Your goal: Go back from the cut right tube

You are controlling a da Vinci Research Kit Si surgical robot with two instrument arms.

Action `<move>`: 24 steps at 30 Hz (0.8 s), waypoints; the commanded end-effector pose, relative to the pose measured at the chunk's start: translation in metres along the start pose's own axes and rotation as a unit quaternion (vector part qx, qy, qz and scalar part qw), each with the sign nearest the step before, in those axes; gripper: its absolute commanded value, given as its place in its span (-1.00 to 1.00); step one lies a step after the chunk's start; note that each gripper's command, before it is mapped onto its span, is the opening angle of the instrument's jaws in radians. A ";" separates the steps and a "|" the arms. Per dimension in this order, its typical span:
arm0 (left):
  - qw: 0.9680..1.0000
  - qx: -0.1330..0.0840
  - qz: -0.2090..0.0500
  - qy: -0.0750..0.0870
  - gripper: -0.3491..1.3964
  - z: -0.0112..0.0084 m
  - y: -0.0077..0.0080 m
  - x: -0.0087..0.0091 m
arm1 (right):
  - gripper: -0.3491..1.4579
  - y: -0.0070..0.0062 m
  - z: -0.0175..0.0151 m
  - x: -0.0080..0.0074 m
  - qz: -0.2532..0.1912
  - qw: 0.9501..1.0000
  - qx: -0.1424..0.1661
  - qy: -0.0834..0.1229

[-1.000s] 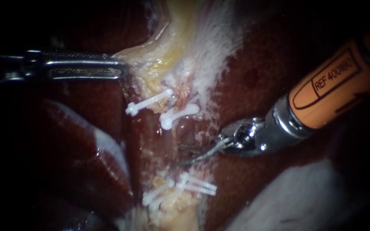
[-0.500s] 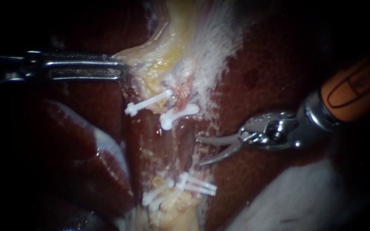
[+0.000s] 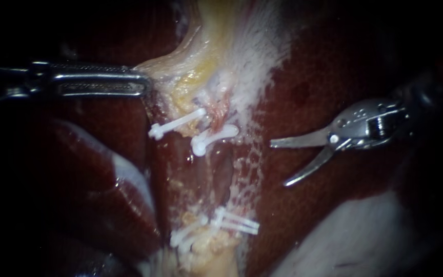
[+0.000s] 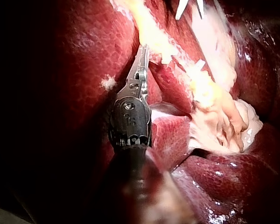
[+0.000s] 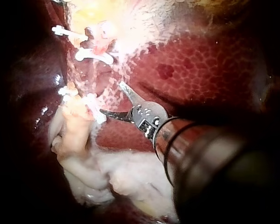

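Note:
The cut right tube (image 3: 222, 174) lies open on the liver (image 3: 314, 66), between two white clips above (image 3: 212, 138) and several white clips below (image 3: 234, 220). My right instrument (image 3: 282, 163) has two thin curved blades. They stand open with nothing between them, to the right of the tube and apart from it. In the right wrist view these blades (image 5: 111, 98) gape just short of the lower clips (image 5: 91, 100). My left instrument (image 3: 142, 82) is shut on the edge of the yellowish tissue (image 3: 190, 77) and holds it taut. The left wrist view shows that grip (image 4: 143, 53).
Pale whitish tissue (image 3: 370, 236) lies at the lower right under the right instrument's shaft. A dark red liver lobe (image 3: 103, 184) bulges at the lower left. In the right wrist view, pale fatty tissue (image 5: 107, 177) sits beside the shaft.
My right instrument has drawn back to the right and slightly up, away from the cut tube, and its blades have opened wider. The left instrument and the clips have held still.

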 end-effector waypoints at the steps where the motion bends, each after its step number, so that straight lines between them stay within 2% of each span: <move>1: 1.000 0.000 0.000 0.000 -1.00 0.0000 0.0000 0.0000 | 0.97 0.0000 -0.0001 0.0000 -0.002 1.000 -0.003 -0.001; 16: 1.000 0.001 0.002 -0.002 -1.00 0.0008 0.0001 0.0009 | 0.97 -0.0003 -0.0002 -0.0001 -0.006 1.000 -0.001 -0.002; 21: 1.000 0.006 0.006 0.007 -1.00 0.0021 -0.0001 0.0024 | 0.97 -0.0004 -0.0002 -0.0001 -0.006 1.000 -0.001 -0.002; 24: 1.000 0.015 0.003 0.016 -1.00 0.0036 -0.0011 0.0039 | 0.97 -0.0004 -0.0002 -0.0001 -0.006 1.000 -0.001 -0.002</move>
